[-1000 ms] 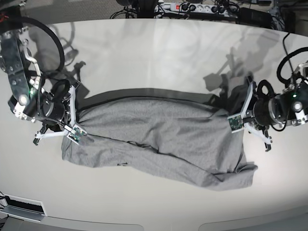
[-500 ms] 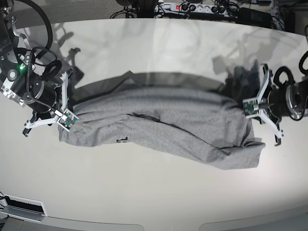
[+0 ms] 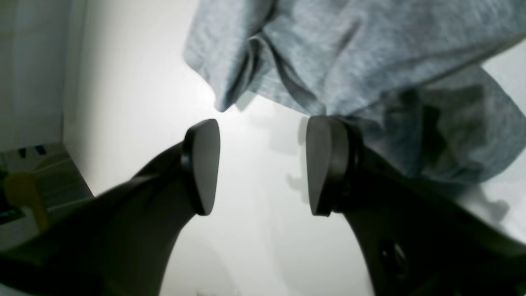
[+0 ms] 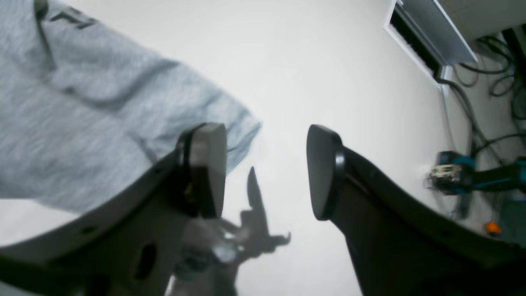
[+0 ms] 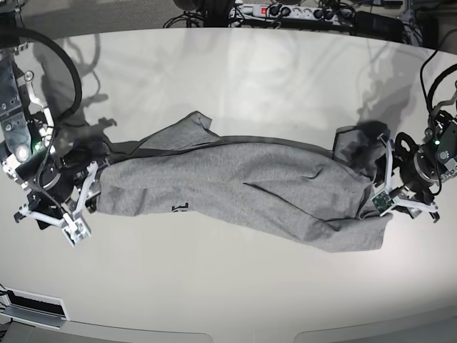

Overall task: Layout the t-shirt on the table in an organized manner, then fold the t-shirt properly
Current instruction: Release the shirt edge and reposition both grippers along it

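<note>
While both grippers stand spread with nothing between their pads, the t-shirt [image 5: 243, 189] lies as a long crumpled band across the middle of the table [image 5: 235, 78], running from about 9 o'clock to 3 o'clock, with a loose flap poking up toward 11 o'clock and a bunched lump at its 4 o'clock end. In the left wrist view the left gripper [image 3: 263, 166] has its jaws apart over bare tabletop, one pad just beside, perhaps touching, the rumpled cloth; the picture is soft, so contact cannot be settled. In the right wrist view the right gripper [image 4: 265, 170] is likewise wide open, the shirt's hem lying behind one pad and the black lettering showing at the far corner. The main risk, as I judge it, is that the shirt is nowhere near flat: sleeves and body overlap, so a blind pinch at either end could catch two layers at once and drag the whole bundle rather than spread it. A second risk is that a pad sitting against the fabric snags it as the arm shifts, twisting the band further. Pulling unevenly from the two ends could also slide the garment toward the 6 o'clock edge.
</note>
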Motion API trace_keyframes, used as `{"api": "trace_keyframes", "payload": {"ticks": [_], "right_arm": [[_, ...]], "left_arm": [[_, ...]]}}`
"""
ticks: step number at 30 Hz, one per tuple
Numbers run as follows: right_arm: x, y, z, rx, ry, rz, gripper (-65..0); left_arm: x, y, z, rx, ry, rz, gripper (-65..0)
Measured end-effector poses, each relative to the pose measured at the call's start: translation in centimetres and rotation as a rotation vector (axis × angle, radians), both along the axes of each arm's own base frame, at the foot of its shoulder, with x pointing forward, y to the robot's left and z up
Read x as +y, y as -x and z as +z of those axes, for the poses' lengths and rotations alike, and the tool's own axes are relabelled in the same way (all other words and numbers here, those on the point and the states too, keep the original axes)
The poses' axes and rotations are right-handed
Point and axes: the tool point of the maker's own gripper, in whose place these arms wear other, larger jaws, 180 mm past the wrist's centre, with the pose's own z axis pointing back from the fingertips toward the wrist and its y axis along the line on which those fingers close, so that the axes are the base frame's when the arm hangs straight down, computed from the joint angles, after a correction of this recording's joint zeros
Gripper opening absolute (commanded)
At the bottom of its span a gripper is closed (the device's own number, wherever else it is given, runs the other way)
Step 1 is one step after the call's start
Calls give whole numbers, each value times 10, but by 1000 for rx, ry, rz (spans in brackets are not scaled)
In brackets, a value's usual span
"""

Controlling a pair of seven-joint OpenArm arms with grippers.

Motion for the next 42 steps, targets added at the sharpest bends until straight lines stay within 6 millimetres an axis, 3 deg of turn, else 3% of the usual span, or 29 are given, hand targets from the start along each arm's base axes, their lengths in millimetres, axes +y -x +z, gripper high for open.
{"api": "trace_keyframes", "payload": {"ticks": [3,6,9,13,16,19,22,25,30,33,42], "right_arm": [[27,11,-6,83,-3,191,-320],[69,40,-13,209,-137,371,-320],[107,67,-9,312,-331,503,-320],[127,89,-20,369,-390,557,-320],[147,112,-38,417,-440,552,-320],[166,122,-50,418,-447,543,-315],[174,119,-54,356,-426,527,-252],[181,115,-64,322,-448,493,-239],[182,116,-107,360,-465,427,-239],[173,117,-131,398,-435,388,-239],[160,97,-146,370,-419,330,-248]], "left_arm": [[2,6,-5,53,-34,-10,-308],[4,18,-13,133,-72,-44,-308],[3,24,-17,169,-73,-70,-308],[-13,24,-16,167,21,-79,-308],[-14,25,-17,176,33,-73,-308],[-14,25,-16,177,36,-71,-308],[-15,24,-16,175,41,-71,-308],[-15,24,-16,175,40,-71,-308],[-15,24,-16,175,42,-72,-308],[-16,24,-16,172,46,-75,-308],[-17,23,-15,168,52,-79,-308]]}}
